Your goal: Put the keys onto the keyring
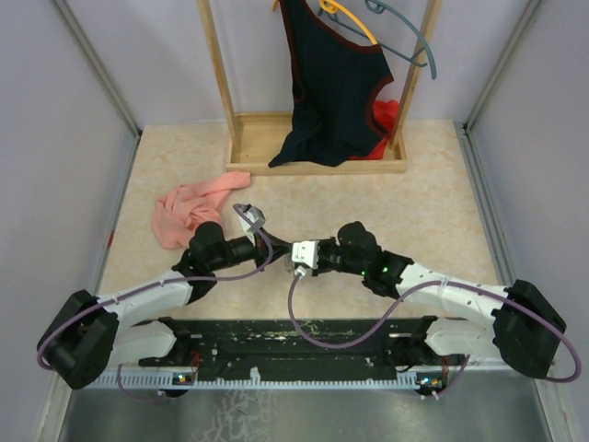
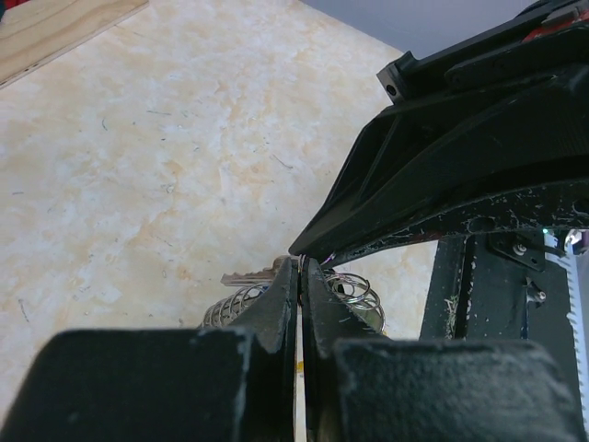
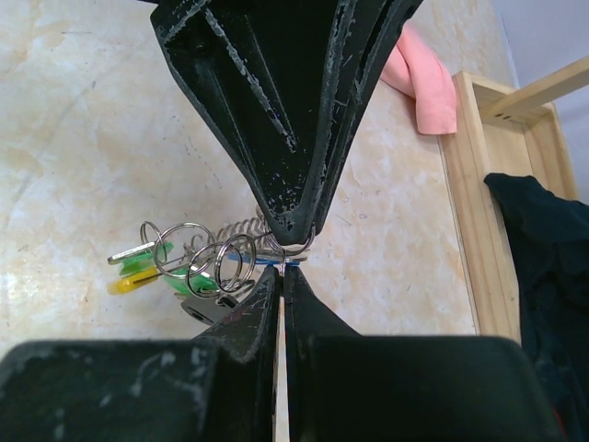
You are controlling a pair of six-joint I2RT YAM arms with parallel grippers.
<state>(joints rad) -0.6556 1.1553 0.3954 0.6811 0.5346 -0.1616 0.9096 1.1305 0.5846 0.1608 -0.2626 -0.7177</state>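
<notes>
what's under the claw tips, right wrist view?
Wire rings, a spring coil, a green piece and a yellow piece. Whatever the left claw and right claw pinch is covered.

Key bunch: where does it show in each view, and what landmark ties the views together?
Left wrist: key bunch low centre, behind the shut left pincer.
Right wrist: left of centre, beside the shut right pincer.
Top external: not made out; hidden where the two pincers meet, near the centre.
Shared landmark: the wooden rack base.
</notes>
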